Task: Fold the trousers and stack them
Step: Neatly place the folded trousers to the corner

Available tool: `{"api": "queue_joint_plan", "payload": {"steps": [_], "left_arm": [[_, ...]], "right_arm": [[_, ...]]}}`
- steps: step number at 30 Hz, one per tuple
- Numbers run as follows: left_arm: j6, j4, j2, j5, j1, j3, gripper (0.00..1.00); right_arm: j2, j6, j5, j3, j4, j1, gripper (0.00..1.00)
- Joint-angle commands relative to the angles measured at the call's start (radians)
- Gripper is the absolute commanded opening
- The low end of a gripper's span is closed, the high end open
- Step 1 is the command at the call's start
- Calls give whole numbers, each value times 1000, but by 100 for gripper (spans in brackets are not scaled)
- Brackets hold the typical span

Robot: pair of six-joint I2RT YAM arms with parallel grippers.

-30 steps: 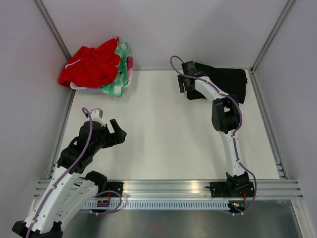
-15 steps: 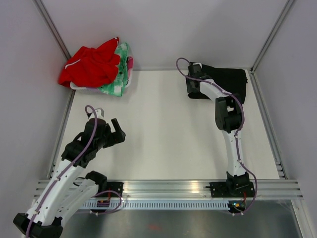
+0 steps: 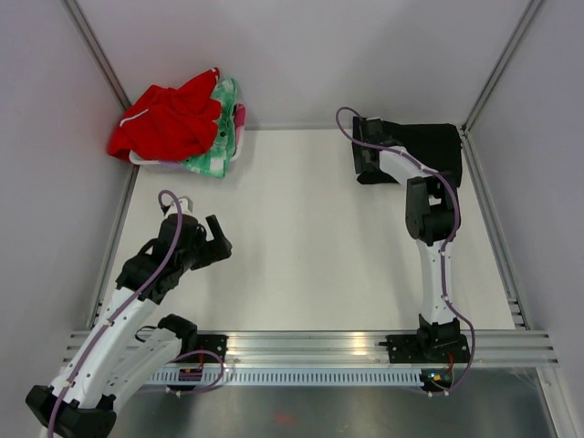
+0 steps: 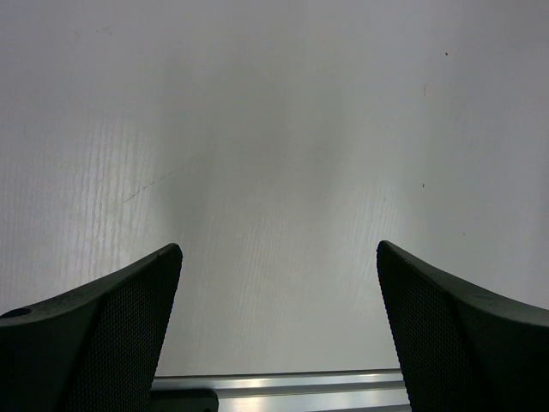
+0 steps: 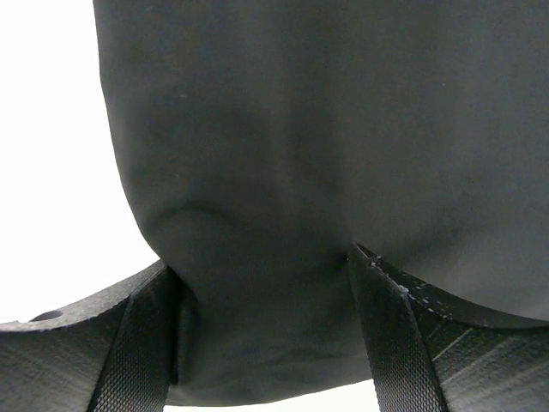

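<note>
The trousers lie folded in the far right corner of the table, their left fold between the right gripper's parted jaws, pinch unclear; the left gripper, wide open, hangs near-left.

Red garment (white-trimmed) lies over green-pink cloth.

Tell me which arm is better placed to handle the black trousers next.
Right, probably. The right claw is already at the trousers in the far right corner, with black cloth between its spread fingers. The left claw hangs open over the table, well away from them.
</note>
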Motion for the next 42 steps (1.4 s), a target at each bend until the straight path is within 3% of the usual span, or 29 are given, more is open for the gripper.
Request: {"api": "queue_joint_plan", "payload": {"steps": [1,4,8,11,15,18,23,42], "left_arm": [[-30,32,1,0,1,17,100],[-29,38,4,9,1,19,100],[-21,38,10,-14,1,25,100],[-14,93,25,4,1,20,100],[-1,159,68,52,1,6,100],[9,175,100,69,1,11,100],[23,170,105,52,1,28,100],[23,89,159,29,1,78,100]], "right_arm": [[-43,-61,-33,-3,-72,-30,80],[-66,-55,-95,39,-151,-48,85],[-181,-61,-220,27,-165,-45,97],[-279,-49,-399,63,-180,-41,98],[-319,-15,-484,65,-77,-19,98],[-245,-3,-388,114,-40,9,98],[-28,43,-200,316,-117,16,98],[193,-33,12,295,-13,10,95]]}}
